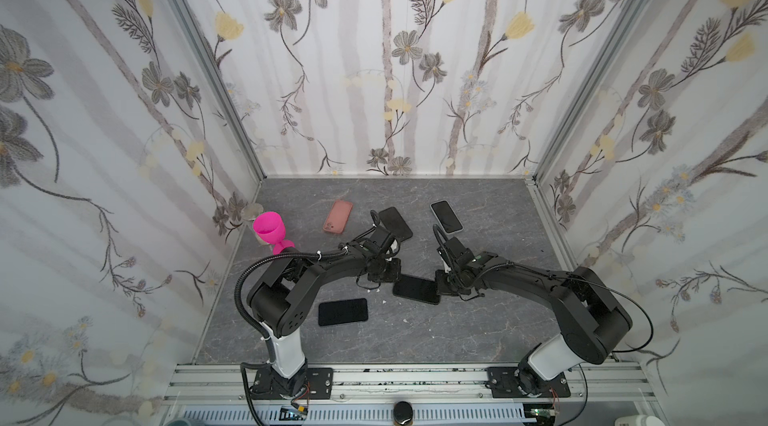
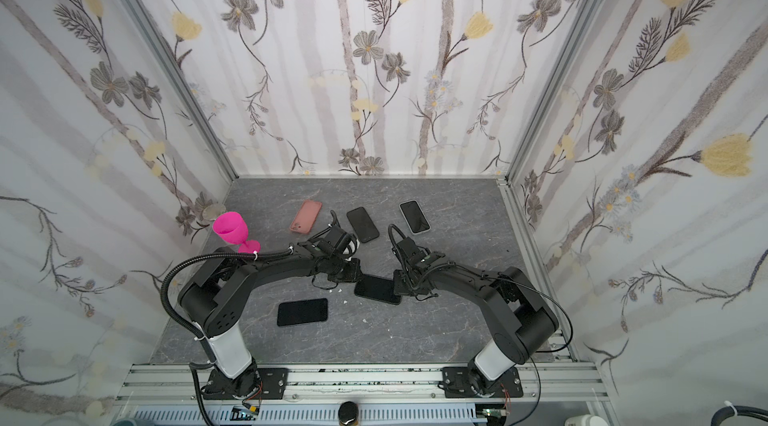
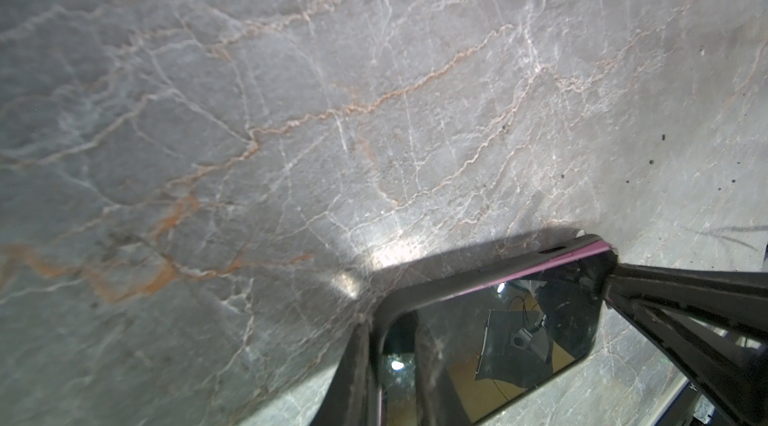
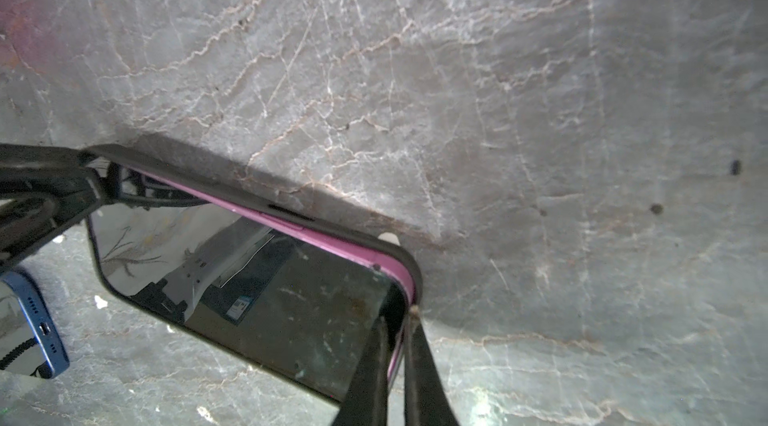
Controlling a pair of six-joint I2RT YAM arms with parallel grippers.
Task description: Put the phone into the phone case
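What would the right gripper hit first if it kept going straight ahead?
The cased phone that the right gripper clamps; past it, probably the left gripper at the phone's other end.

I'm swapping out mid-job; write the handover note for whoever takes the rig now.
Left end effector: slightly open, astride one corner of the phone case.
Right end effector: shut on its opposite end.
Phone: at the centre of the table, lying in the case, screen up.
Done: phone partly seated.
To do: its pink edge shows along one long side; that side probably needs pressing in.
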